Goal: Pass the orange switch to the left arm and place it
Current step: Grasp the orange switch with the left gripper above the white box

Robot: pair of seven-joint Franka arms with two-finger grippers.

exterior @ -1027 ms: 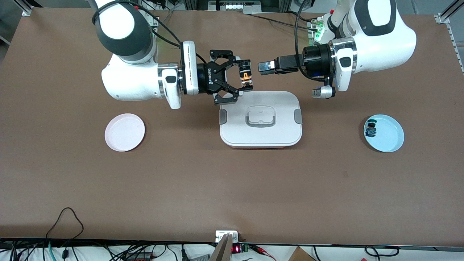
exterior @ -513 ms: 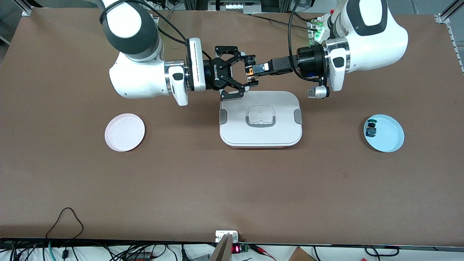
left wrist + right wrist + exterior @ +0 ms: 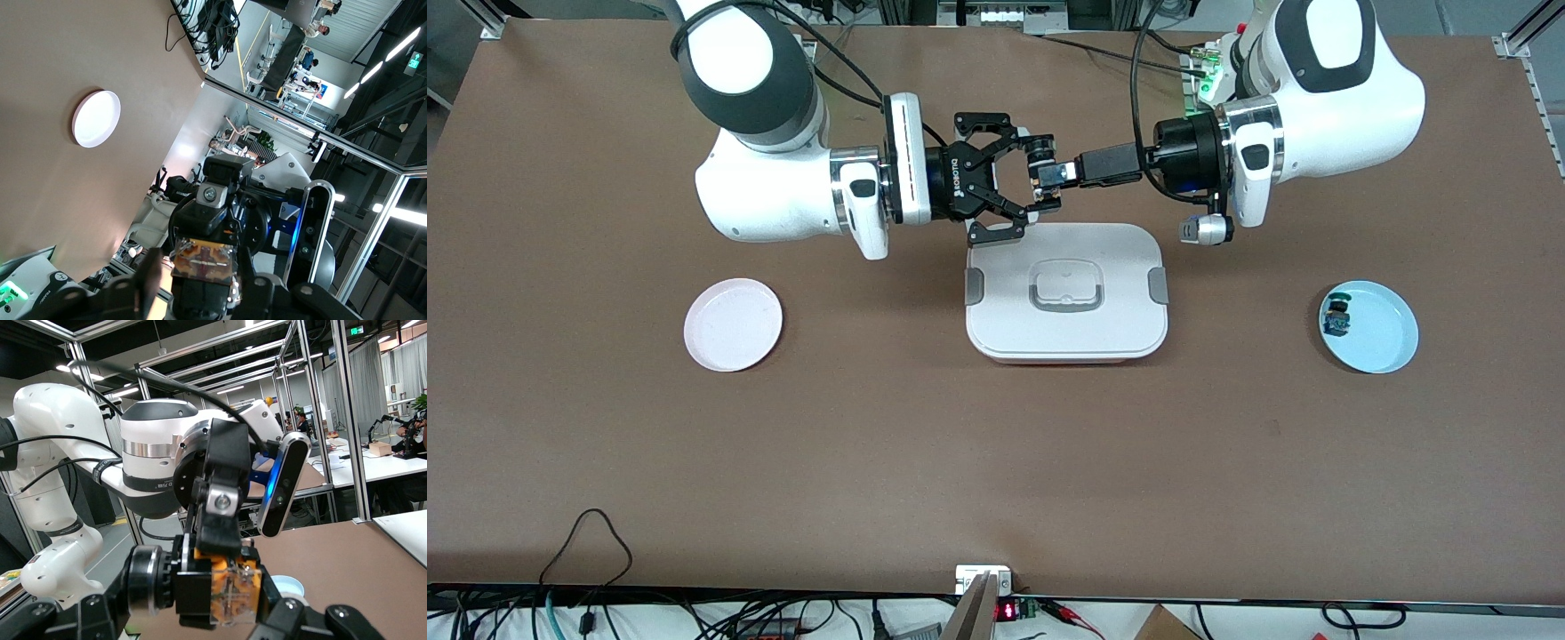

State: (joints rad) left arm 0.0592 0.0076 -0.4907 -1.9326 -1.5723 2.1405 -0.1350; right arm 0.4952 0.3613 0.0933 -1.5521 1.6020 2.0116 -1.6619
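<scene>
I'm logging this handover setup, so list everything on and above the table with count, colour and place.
orange switch: one, orange and black, in the air by the box's edge nearest the robots, held between both grippers.
box: one, white with grey clips, mid-table.
pink plate: one, toward the right arm's end.
blue plate: one, toward the left arm's end.
blue-green switch: one, on the blue plate.
right gripper: black, shut on the orange switch.
left gripper: black, fingers on the orange switch too.
</scene>
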